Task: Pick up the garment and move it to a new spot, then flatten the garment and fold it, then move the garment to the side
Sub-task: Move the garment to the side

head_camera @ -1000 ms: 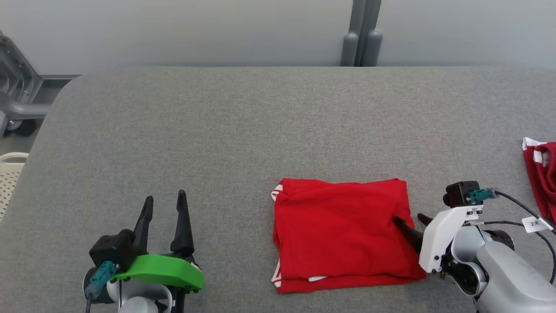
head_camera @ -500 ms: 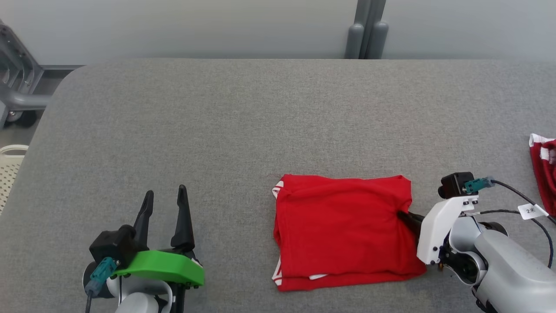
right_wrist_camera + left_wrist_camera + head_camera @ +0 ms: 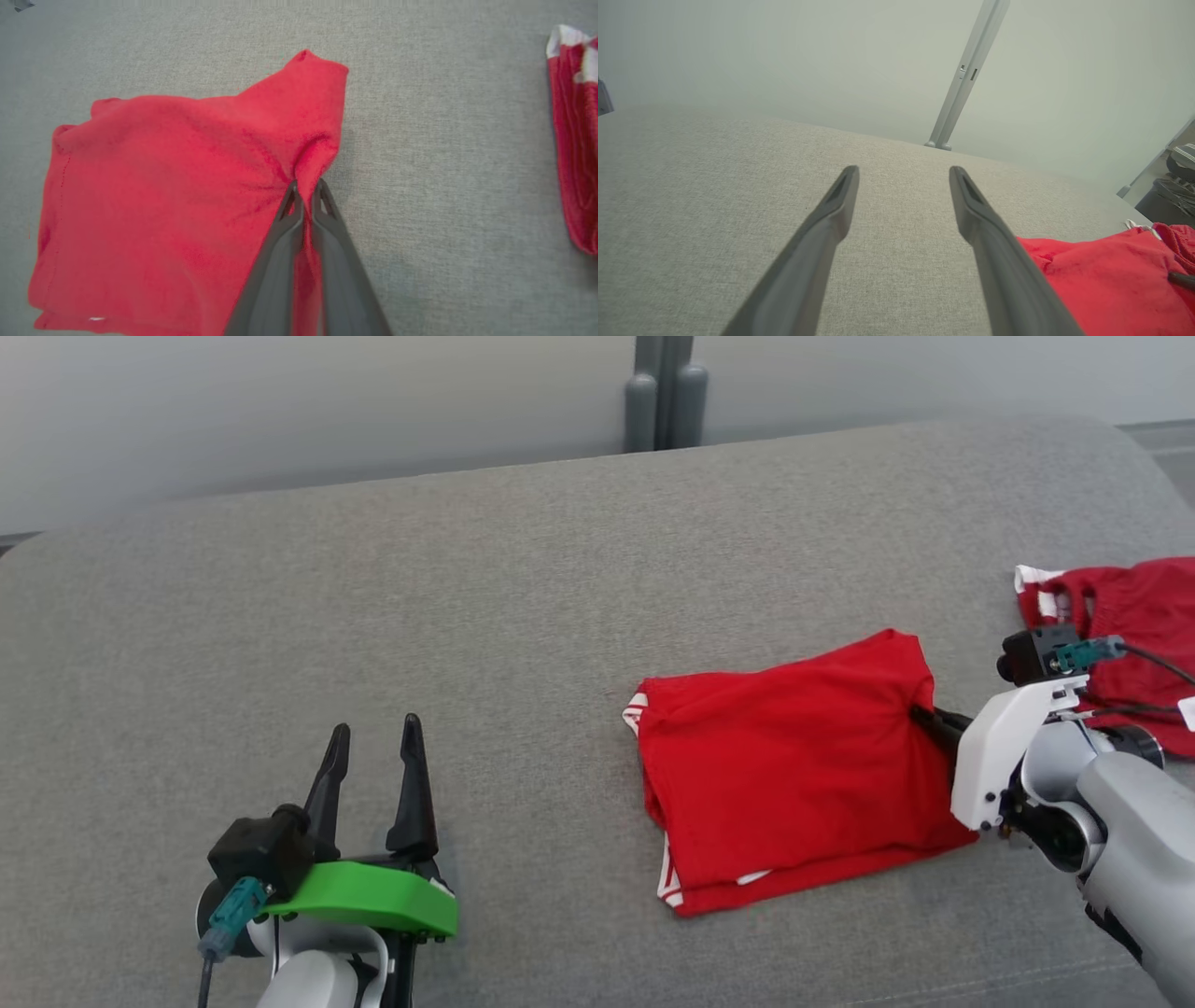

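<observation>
one other red cloth (image 3: 1130,602) near right pincer (image 3: 306,189), clamped on garment (image 3: 794,775); left pincer (image 3: 375,739) apart.

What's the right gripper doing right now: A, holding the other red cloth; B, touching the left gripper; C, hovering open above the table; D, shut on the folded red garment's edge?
D: the right gripper is closed with a pucker of the garment pinched between its fingers.
</observation>
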Robot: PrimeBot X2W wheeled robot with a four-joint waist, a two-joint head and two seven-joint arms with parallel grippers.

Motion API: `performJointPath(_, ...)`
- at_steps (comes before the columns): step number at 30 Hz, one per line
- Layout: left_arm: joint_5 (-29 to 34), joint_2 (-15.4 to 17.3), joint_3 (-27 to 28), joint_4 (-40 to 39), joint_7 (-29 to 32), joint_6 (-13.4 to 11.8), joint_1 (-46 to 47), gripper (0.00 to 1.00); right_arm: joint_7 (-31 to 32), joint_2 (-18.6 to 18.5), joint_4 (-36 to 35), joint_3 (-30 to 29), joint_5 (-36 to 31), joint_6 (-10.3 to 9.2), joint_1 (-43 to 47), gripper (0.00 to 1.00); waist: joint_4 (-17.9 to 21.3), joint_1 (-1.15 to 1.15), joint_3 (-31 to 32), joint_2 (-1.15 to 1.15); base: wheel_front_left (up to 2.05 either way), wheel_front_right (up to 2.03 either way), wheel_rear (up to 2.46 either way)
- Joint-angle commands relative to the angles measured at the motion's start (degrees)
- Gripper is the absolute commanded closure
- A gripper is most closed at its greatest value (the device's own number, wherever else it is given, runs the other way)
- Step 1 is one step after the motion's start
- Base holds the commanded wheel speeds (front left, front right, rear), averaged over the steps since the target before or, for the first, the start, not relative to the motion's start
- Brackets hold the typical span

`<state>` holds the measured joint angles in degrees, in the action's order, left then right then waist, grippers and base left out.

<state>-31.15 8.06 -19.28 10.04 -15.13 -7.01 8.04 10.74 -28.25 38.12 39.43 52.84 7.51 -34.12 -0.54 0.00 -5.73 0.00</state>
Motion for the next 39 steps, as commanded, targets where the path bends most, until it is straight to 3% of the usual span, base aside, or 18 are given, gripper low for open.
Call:
performJointPath(1, 0.67, -0.31, 0.20, 0.14, 0.01, 0.25, 0.76, 0.00, -0.08, -0.96, 0.11, 0.12, 0.23, -0.04, -1.13, 1.00, 5.72, 0.00, -0.54, 0.00, 0.00, 0.00, 0.00)
performJointPath(10, 1.54, -1.19, 1.18, 0.40, 0.01, 1.12, 1.20, 0.00, 0.91, -4.71, -0.48, 0.84, -0.65, -0.04, -5.97, 1.00, 15.73, 0.00, -1.95, 0.00, 0.00, 0.00, 0.00)
performJointPath(16, 2.17, -1.61, 1.36, 1.02, 0.01, 1.80, 2.19, 0.00, 0.89, -4.88, -0.42, 1.12, -1.21, -0.04, -8.25, 1.00, 19.00, 0.00, -2.84, 0.00, 0.00, 0.00, 0.00)
performJointPath(29, 2.79, -2.29, 2.04, 2.67, 0.00, 2.89, 1.24, 0.00, -0.18, -3.75, 1.60, 0.72, -2.38, -0.04, -10.75, 1.00, 17.25, 0.00, -1.38, 0.00, 0.00, 0.00, 0.00)
performJointPath(39, 3.36, -1.81, 1.88, 2.45, 0.14, 2.83, 1.43, 0.00, -2.48, -3.15, 5.72, -1.42, -5.12, -0.04, -17.63, 1.00, 15.14, 0.00, -2.59, 0.00, 0.00, 0.00, 0.00)
